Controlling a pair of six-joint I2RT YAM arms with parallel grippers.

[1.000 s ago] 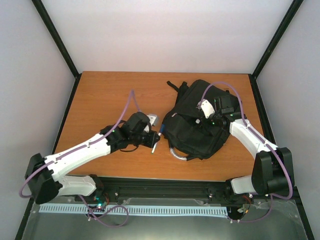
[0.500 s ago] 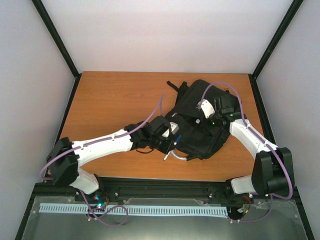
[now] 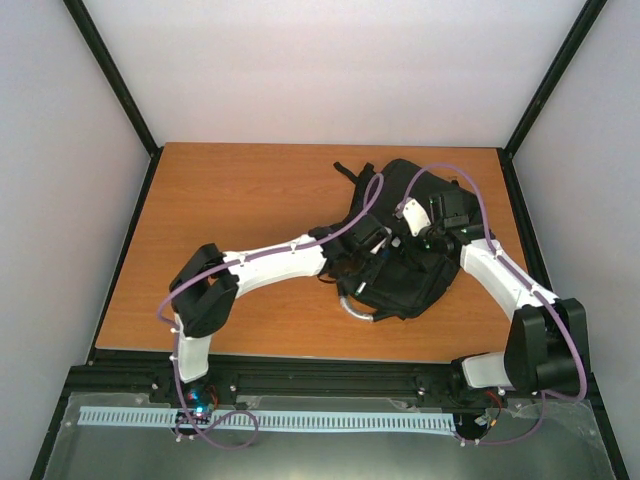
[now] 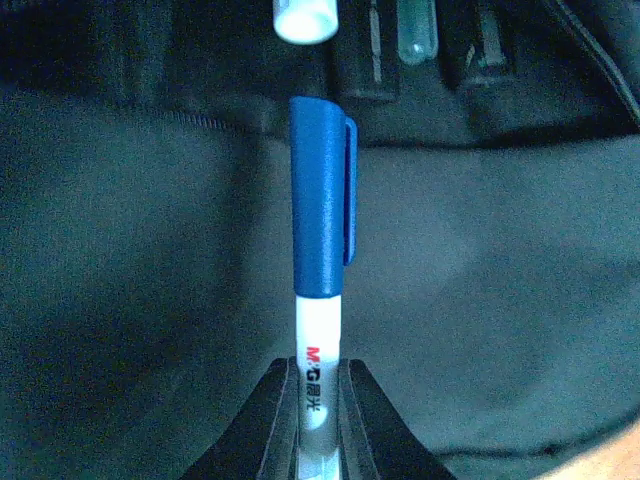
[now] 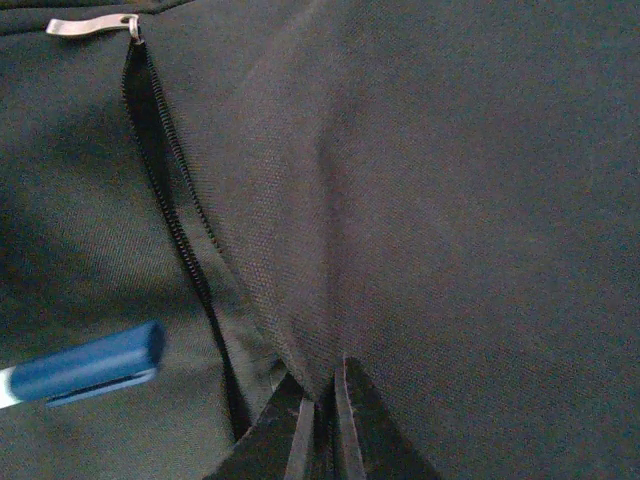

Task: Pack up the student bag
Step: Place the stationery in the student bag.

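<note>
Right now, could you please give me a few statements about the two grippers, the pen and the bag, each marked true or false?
1. The left gripper is shut on a pen with a blue cap. True.
2. The right gripper hangs open, holding nothing. False: it is shut on a fold of the student bag.
3. The pen's capped end points away from the left gripper, toward the student bag. True.
4. The student bag lies on the left half of the table. False: it lies on the right half.
</note>
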